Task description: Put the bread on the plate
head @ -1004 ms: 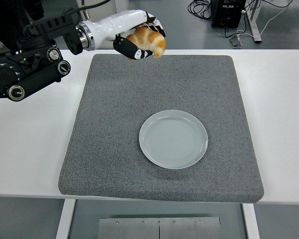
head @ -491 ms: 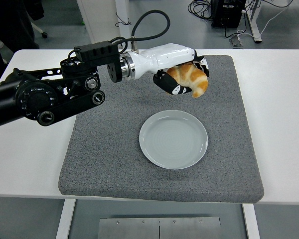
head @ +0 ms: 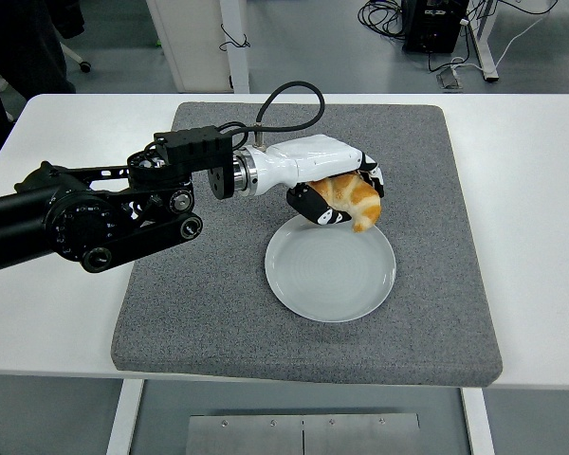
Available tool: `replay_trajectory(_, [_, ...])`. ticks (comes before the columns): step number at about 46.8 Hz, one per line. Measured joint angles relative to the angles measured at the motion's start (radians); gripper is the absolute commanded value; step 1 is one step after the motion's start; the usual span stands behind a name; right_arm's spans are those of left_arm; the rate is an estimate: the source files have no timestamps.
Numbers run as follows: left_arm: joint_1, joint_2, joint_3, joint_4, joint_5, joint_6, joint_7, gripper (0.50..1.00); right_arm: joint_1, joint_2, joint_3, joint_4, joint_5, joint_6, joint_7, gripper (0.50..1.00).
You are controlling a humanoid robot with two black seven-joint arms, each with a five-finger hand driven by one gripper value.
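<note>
Grey mat; left hand grips bread

The left arm enters from the left edge and extends rightward across the scene, black linkages and round joints leading to a black wrist block with a cable looping up from its top. Beyond the wrist, a white forearm shell runs to the left hand. The hand is oriented palm down, with the white back of the hand uppermost. The black fingers are curled underneath and closed in a grasp. The right arm does not appear in the head view.
</note>
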Motion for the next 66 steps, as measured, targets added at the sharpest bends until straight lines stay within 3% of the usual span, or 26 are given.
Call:
replay_trajectory(55, [0.106, -0.038, 0.048, 0.014, 0.085, 0.036, 0.002, 0.5, 0.0, 0.0, 0.0, 0.0, 0.0, 0.0, 0.0, 1.0])
replay_trajectory(66, [0.104, -0.043, 0.139, 0.03, 0.085, 0.12, 0.002, 0.5, 0.0, 0.0, 0.0, 0.0, 0.0, 0.0, 0.0, 1.0])
